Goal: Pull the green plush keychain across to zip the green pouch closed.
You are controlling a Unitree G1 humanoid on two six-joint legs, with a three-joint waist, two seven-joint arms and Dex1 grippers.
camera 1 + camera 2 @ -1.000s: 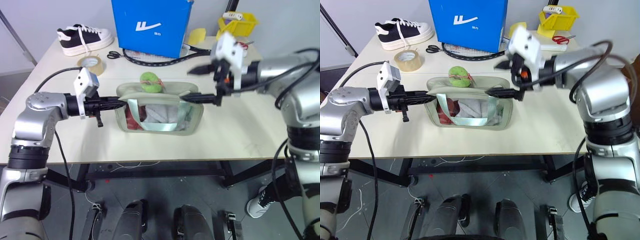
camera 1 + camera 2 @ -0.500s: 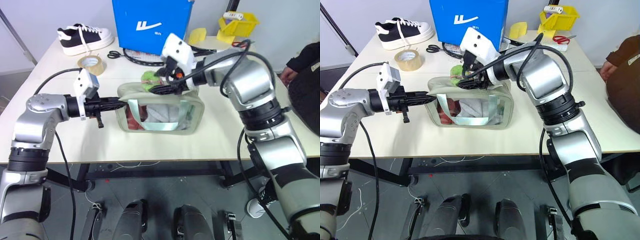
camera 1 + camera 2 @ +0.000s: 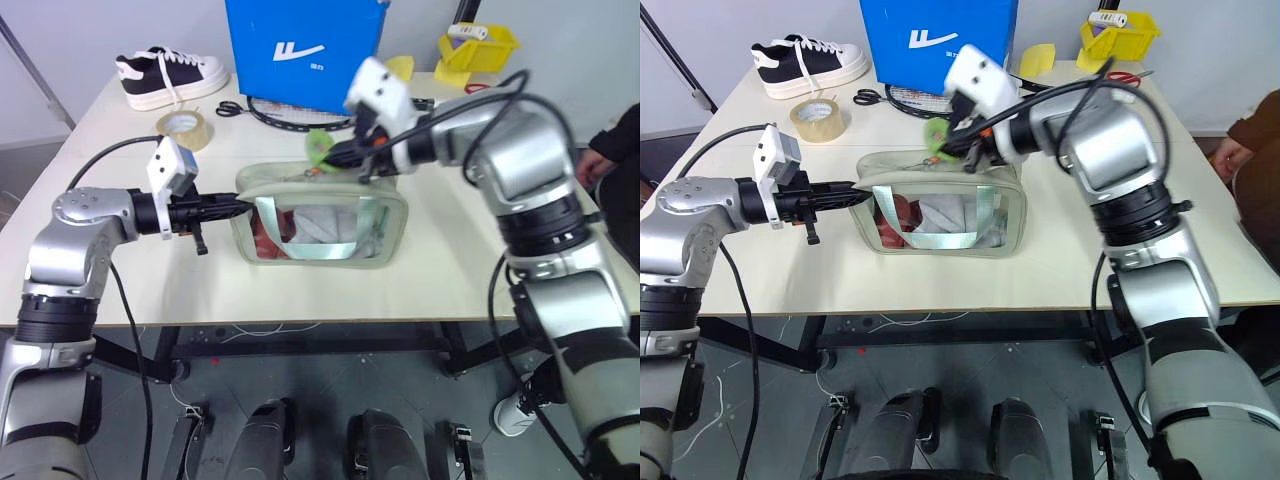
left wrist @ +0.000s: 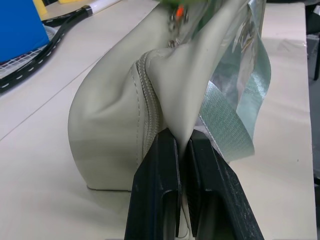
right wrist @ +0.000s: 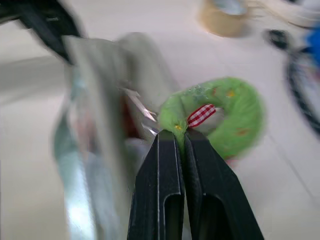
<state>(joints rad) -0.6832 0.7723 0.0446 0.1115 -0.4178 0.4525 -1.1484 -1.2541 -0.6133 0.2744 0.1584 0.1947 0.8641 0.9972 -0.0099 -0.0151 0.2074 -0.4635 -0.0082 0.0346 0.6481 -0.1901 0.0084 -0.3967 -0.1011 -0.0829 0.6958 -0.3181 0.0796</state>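
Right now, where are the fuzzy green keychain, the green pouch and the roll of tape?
green plush keychain (image 5: 235, 117): right wrist view, its fuzzy body.
green pouch (image 3: 385, 250): left eye view, its right-hand end.
tape roll (image 3: 182, 129): left eye view, its rim.

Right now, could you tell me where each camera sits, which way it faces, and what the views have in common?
Left eye view: on the head, looking forward and down at the table; both arms show.
Right eye view: the head's other eye, same scene.
Left wrist view: on the left wrist, looking along the left gripper, shut on the green pouch end.
Right wrist view: on the right wrist, looking along the right gripper, shut on the green plush keychain.
Shared: all four show the pouch; both wrist views show the keychain.
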